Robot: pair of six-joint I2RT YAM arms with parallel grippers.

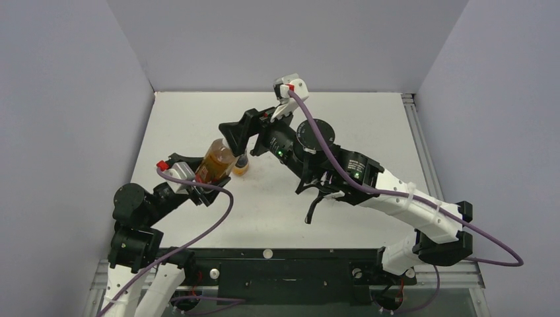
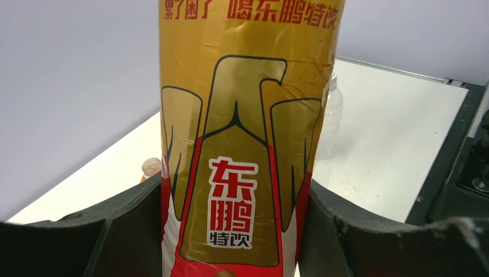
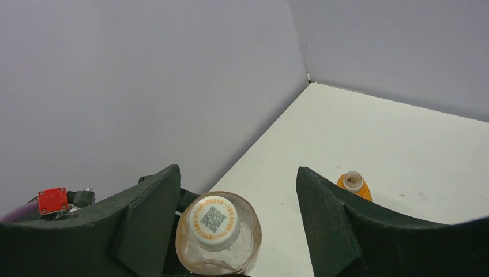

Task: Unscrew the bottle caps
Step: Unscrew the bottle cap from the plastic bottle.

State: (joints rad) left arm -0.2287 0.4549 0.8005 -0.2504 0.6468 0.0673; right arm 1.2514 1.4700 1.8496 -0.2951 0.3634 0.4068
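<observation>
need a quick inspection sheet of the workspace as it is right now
surface: white table
job's things: reddish-brown bottle with white cap on; orange bottle standing, neck looks uncapped; clear bottle partly hidden
clutter: nothing seen
grippers: left gripper shut on the reddish-brown bottle; right gripper open, fingers either side of the white cap
cables: purple cables loop from both wrists
surroundings: grey walls on three sides

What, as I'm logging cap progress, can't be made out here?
Top view: the right gripper hides the brown bottle's cap.
Left wrist: the bottle's top is cut off by the upper edge; it hides most of the clear bottle.
Right wrist: a finger hides the orange bottle's body.
</observation>
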